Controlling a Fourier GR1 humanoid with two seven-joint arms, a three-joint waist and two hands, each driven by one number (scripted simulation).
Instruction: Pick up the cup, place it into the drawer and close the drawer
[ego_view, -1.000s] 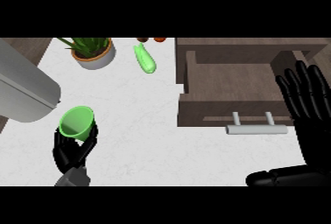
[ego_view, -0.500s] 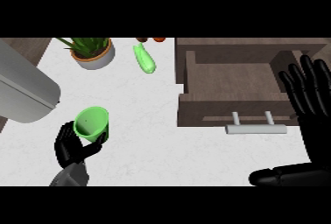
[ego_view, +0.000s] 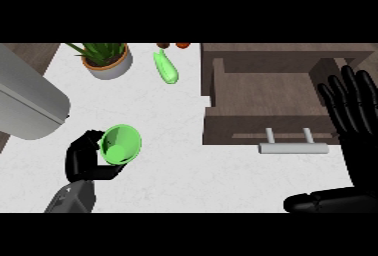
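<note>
A bright green cup (ego_view: 121, 143) is tilted so its open mouth faces up and to the right, above the white counter at the lower left. My left hand (ego_view: 87, 159) is curled round it from the left and below. The brown drawer (ego_view: 275, 95) stands pulled open at the upper right, its inside bare, with a pale bar handle (ego_view: 291, 147) on its front. My right hand (ego_view: 353, 107) is open with fingers straight up at the right edge, overlapping the drawer's right side and touching nothing I can see.
A potted plant (ego_view: 107, 59) stands at the back left. A green vegetable (ego_view: 167, 68) lies beside it, with small red and brown items (ego_view: 174, 45) at the back edge. A large grey rounded object (ego_view: 26, 107) fills the left edge.
My left hand has carried the cup to the right, toward the drawer, and the cup's mouth has turned more toward the view. The right hand has barely shifted.
</note>
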